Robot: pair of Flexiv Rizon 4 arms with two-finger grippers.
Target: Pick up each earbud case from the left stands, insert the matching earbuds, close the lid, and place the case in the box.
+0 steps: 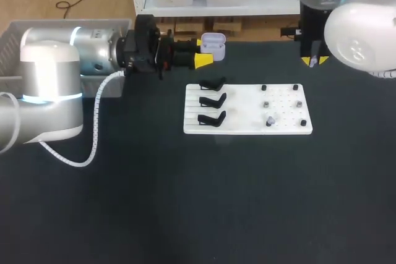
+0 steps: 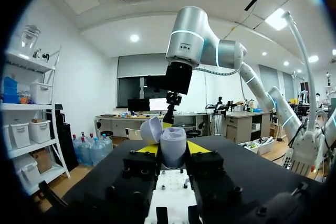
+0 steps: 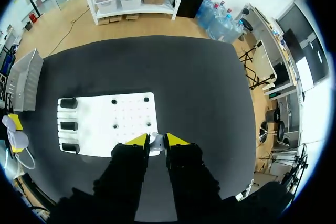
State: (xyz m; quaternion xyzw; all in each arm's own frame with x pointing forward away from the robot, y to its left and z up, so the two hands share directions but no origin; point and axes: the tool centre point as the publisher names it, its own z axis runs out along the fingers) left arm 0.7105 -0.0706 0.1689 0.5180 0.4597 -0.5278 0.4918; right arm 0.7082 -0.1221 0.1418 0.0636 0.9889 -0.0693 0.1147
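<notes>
My left gripper (image 1: pixel 204 54) is shut on a pale lavender earbud case (image 1: pixel 212 44) and holds it level in the air behind the white board (image 1: pixel 247 129). The case (image 2: pixel 172 149) sits between the yellow tips, its lid (image 2: pixel 150 129) open. My right gripper (image 1: pixel 314 60) hangs high at the back right, pointing down. A small whitish earbud (image 3: pixel 156 140) is pinched between its fingertips, so that gripper (image 3: pixel 153 140) is shut on it. Three black stands (image 1: pixel 212 99) on the board's left side are bare. Several small pegs (image 1: pixel 270 120) rest on the board's right side.
A grey box (image 1: pixel 12 35) stands at the table's left edge behind my left arm; the same box (image 3: pixel 26 80) shows beyond the board in the right wrist view. My right arm (image 2: pixel 185 51) rises ahead of the left gripper. Dark table surface spreads in front of the board.
</notes>
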